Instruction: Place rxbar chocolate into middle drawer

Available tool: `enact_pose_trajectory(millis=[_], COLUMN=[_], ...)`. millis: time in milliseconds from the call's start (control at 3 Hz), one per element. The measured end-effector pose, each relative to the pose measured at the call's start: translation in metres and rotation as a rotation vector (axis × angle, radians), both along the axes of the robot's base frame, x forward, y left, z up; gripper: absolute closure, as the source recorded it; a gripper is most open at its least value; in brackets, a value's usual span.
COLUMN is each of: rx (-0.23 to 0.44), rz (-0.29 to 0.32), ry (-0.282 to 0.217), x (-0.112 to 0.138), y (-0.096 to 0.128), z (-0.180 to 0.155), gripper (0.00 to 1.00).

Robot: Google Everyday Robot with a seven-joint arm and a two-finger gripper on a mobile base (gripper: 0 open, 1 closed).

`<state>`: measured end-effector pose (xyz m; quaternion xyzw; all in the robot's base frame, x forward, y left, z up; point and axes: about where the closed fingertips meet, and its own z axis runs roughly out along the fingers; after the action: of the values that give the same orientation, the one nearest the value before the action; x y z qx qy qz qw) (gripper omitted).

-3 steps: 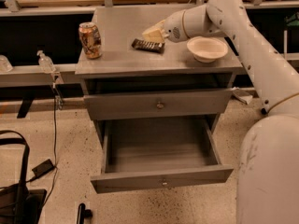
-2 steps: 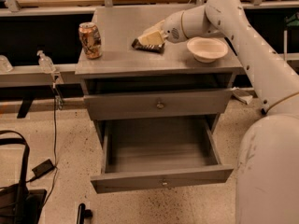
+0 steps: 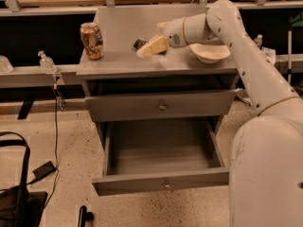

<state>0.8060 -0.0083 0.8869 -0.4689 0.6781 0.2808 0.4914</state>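
Note:
The rxbar chocolate (image 3: pixel 139 43) lies on the grey cabinet top (image 3: pixel 118 63), and only its dark left end shows, since the gripper covers the remainder. My gripper (image 3: pixel 147 49) reaches in from the right and sits low over the bar, a little above the cabinet top. The middle drawer (image 3: pixel 161 179) stands pulled out below, and nothing lies in its grey inside.
An orange-patterned can (image 3: pixel 92 40) stands upright at the left of the cabinet top. A white bowl (image 3: pixel 209 53) sits to the right, under my arm. The upper drawer (image 3: pixel 161 107) is closed. A cable and a black bag (image 3: pixel 19 197) lie on the floor at left.
My gripper has moved left and down over the bar, which now is mostly covered. The can, bowl and drawers have not moved.

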Motion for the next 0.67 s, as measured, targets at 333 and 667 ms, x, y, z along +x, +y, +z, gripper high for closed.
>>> enact_pose_trajectory(millis=[333,667], rx=[-0.037,-0.116], rz=[-0.003,-0.036], ry=[-0.001,0.018], x=[0.01,0.022], y=[0.003,-0.002], z=[-0.013,-0.033], gripper=[0.0,0.0])
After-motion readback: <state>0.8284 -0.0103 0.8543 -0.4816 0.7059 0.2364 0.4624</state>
